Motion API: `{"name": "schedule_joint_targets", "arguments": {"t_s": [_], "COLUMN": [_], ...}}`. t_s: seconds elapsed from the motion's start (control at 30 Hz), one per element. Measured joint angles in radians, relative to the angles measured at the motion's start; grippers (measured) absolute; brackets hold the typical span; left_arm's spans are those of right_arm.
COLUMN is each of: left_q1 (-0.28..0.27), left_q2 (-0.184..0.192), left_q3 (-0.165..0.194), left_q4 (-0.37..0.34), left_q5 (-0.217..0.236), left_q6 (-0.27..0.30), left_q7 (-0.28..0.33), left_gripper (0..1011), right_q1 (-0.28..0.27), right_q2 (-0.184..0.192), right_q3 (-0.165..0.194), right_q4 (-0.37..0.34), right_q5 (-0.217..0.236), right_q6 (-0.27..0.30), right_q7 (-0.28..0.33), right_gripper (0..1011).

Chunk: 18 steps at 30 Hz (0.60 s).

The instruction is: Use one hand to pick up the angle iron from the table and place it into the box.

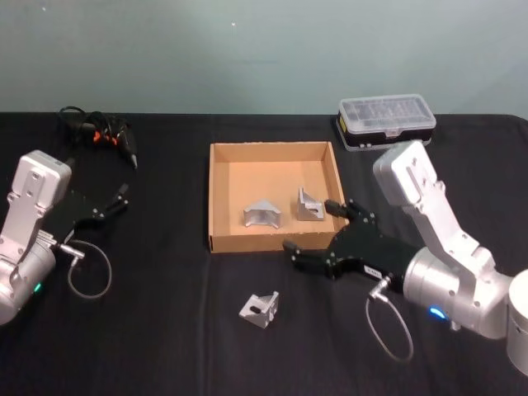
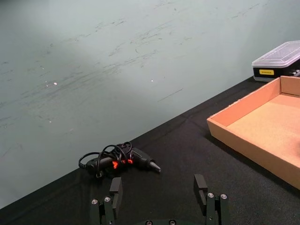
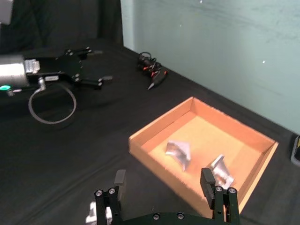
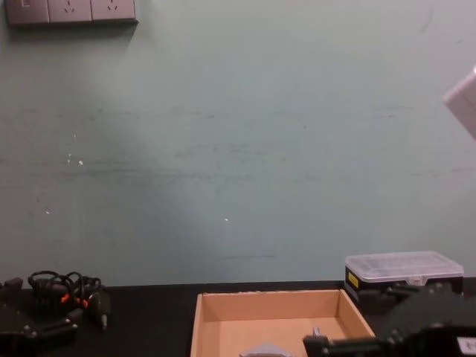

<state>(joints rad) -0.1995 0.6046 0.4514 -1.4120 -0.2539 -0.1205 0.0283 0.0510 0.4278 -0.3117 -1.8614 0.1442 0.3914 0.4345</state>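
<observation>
Now: angle iron [image 1: 260, 308] outside box [image 1: 216, 198]

Head view, lower centre: the angle iron lies on the table [image 1: 165, 330], just below the box, which holds two other brackets [image 1: 263, 214]. Spread wide and empty, the right gripper [image 1: 309, 226] hovers at the box's lower right corner. Left wrist view shows the left gripper [image 2: 158, 186] likewise wide open, empty.

Cardboard box [image 1: 247, 244]; metal angle iron [image 1: 260, 307]
</observation>
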Motion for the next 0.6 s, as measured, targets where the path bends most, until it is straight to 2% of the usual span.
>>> {"name": "schedule_joint_targets", "arguments": {"t_s": [0.23, 0.6], "left_q1": [0.0, 0.0], "left_q2": [0.0, 0.0], "left_q3": [0.0, 0.0], "left_q4": [0.0, 0.0], "left_q5": [0.0, 0.0], "left_q6": [0.0, 0.0], "left_q7": [0.0, 0.0], "left_gripper": [1000, 1000], "right_q1": [-0.072, -0.139], "right_q2": [0.051, 0.119], "right_q3": [0.002, -0.02], "right_q4": [-0.049, -0.071], "right_q5": [0.028, 0.05], "right_q6": [0.001, -0.021], "right_q7": [0.005, 0.019], "right_gripper": [1000, 1002]}}
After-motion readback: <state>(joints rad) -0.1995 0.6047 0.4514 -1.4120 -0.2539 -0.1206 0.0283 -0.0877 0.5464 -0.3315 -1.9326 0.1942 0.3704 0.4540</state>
